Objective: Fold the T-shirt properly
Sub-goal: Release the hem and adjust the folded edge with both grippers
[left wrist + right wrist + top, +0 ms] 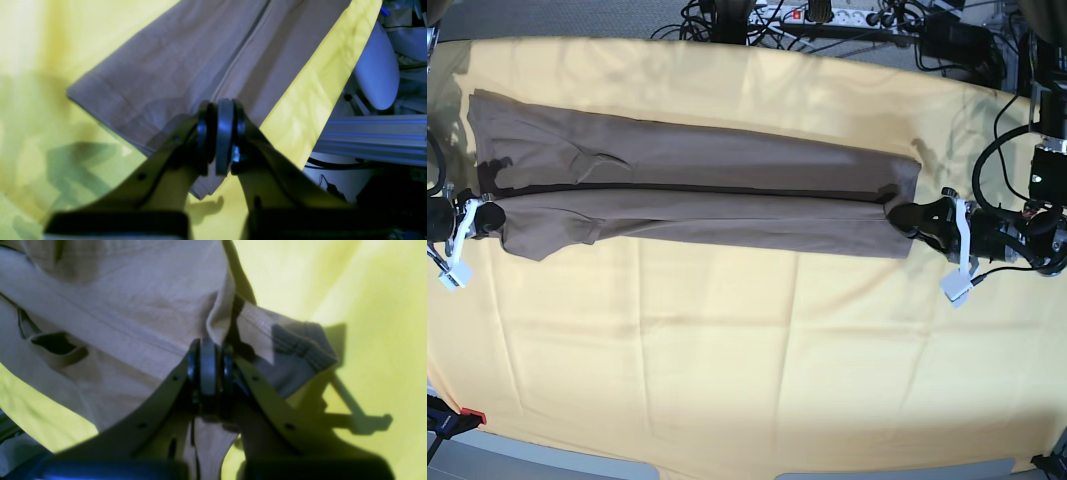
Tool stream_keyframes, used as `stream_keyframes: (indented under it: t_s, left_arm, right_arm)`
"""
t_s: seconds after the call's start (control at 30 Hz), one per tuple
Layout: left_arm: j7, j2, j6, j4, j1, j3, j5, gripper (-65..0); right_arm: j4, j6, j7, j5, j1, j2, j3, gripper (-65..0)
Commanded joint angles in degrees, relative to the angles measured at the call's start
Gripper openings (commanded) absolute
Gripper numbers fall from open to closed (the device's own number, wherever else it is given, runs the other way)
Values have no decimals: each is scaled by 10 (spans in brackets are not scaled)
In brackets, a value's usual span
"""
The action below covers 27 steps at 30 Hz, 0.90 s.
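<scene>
Yellow cloth (727, 350) under T-shirt (697, 190) — claws pinching both ends

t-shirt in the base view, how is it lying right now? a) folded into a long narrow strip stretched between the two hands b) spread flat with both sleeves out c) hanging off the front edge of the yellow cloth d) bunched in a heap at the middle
a: the T-shirt is a long narrow band on the yellow cloth, with the left hand at one end and the right hand at the other.
</scene>
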Motion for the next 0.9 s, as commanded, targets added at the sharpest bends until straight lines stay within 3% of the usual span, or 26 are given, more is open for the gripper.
stream_keyframes:
  t_s: [0.0,0.03,0.13,0.17,0.2,0.3,0.37,0.5,0.6,0.73,0.8,0.87]
  left_arm:
    - [0,-14,-3,8,-14,-6,-12,-650]
    - [0,-14,-3,8,-14,-6,-12,-601]
    - [0,-14,14,8,-14,-6,-12,-324]
    - [0,-14,20,8,-14,-6,-12,-268]
    - [0,-14,20,8,-14,-6,-12,-256]
    - [0,-14,20,8,-14,-6,-12,-258]
    - [0,-14,20,8,-14,-6,-12,-258]
    - [0,-14,25,8,-14,-6,-12,-260]
    - [0,-14,33,8,-14,-6,-12,-260]
    - [0,-13,33,8,-14,-6,-12,-260]
    - [0,-13,33,8,-14,-6,-12,-260]
    - [0,-14,33,8,-14,-6,-12,-260]
  right_arm:
    - [7,3,-7,9,12,18,5,-650]
    - [7,3,-22,21,12,19,5,-629]
    - [7,3,-68,85,13,26,5,-332]
    - [7,3,-74,111,13,29,6,-256]
    - [7,3,-74,130,16,31,6,-219]
    - [7,3,-63,171,17,40,6,-215]
    - [7,3,-15,163,15,39,6,-215]
    - [7,3,78,60,16,24,6,-215]
    - [7,3,101,-17,16,5,6,-215]
    - [7,3,105,-31,16,-20,6,-219]
    - [7,3,105,-31,16,-26,6,-276]
    - [7,3,114,-31,16,-27,6,-426]
